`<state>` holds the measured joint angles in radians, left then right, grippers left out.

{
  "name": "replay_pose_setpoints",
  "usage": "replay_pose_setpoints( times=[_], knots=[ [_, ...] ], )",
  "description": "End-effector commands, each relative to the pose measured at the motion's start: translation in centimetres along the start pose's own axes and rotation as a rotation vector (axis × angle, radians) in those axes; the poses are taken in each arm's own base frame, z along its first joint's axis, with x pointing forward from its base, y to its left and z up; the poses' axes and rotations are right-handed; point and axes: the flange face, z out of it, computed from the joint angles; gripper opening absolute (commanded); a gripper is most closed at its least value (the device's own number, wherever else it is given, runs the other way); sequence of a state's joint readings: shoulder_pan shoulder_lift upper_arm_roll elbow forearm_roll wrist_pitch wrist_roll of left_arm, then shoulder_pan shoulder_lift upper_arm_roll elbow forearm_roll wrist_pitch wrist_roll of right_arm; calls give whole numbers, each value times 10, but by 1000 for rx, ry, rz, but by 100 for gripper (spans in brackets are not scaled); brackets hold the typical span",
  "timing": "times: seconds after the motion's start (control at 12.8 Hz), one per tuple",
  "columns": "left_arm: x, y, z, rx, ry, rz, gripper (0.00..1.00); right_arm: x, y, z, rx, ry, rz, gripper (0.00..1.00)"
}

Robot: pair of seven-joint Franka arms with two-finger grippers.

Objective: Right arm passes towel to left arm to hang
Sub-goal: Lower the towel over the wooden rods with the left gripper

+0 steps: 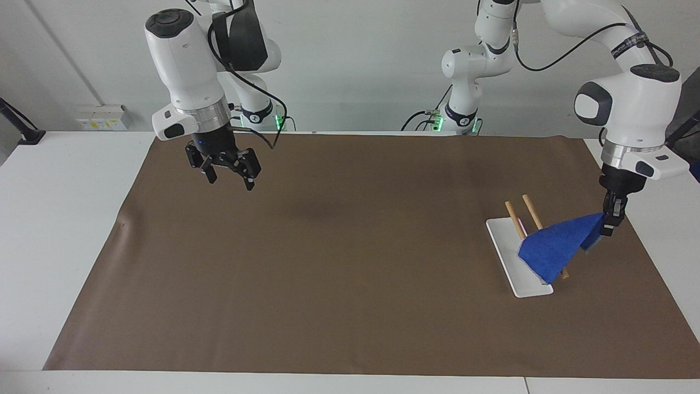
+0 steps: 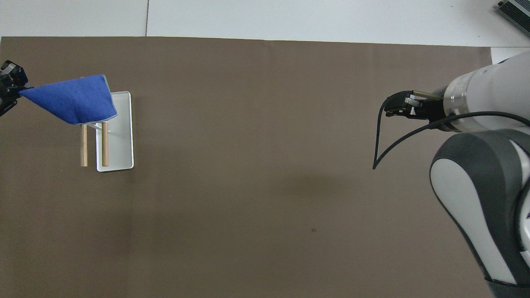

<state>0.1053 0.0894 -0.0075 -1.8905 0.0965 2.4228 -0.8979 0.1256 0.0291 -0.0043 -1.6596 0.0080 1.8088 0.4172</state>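
Note:
The blue towel (image 1: 556,249) lies draped over the two wooden rods (image 1: 515,218) of a rack with a white base (image 1: 506,257). My left gripper (image 1: 610,224) is shut on one corner of the towel and holds it stretched out, over the mat just off the rack toward the left arm's end of the table. In the overhead view the towel (image 2: 72,99) covers the rods' (image 2: 84,145) farther ends, and the left gripper (image 2: 9,89) shows at the frame's edge. My right gripper (image 1: 227,178) is open and empty, raised over the mat at the right arm's end; it also shows in the overhead view (image 2: 393,109).
A brown mat (image 1: 350,262) covers most of the white table (image 1: 65,219). The rack's white base (image 2: 122,140) stands on the mat at the left arm's end. A black cable (image 2: 379,140) hangs from the right wrist.

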Motion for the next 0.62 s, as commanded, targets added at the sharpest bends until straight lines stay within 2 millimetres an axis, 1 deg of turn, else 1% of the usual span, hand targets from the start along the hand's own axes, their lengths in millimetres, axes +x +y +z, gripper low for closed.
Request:
replay_pose_setpoints(
  times=[0.0, 0.08, 0.16, 0.31, 0.39, 0.47, 0.55],
  knots=[
    [-11, -8, 18, 1, 7, 32, 0, 8, 28, -26, -24, -21, -37, 100],
    [-14, -7, 21, -26, 25, 30, 0, 11, 37, -36, -25, -20, -50, 100],
    [-15, -7, 30, -29, 23, 27, 0, 13, 48, -40, -32, -29, -58, 100],
    [-19, -4, 32, -37, 21, 14, 0, 15, 69, -46, -48, -62, -76, 100],
    [-24, -3, 35, -47, 23, -5, 0, 14, 81, -59, -52, -75, -74, 100],
    [-29, -3, 38, -69, 33, -37, 0, 11, 92, -67, -56, -85, -77, 100],
    [-37, -4, 44, -86, 36, -55, 0, 4, 97, -73, -59, -94, -75, 100]
  ],
)
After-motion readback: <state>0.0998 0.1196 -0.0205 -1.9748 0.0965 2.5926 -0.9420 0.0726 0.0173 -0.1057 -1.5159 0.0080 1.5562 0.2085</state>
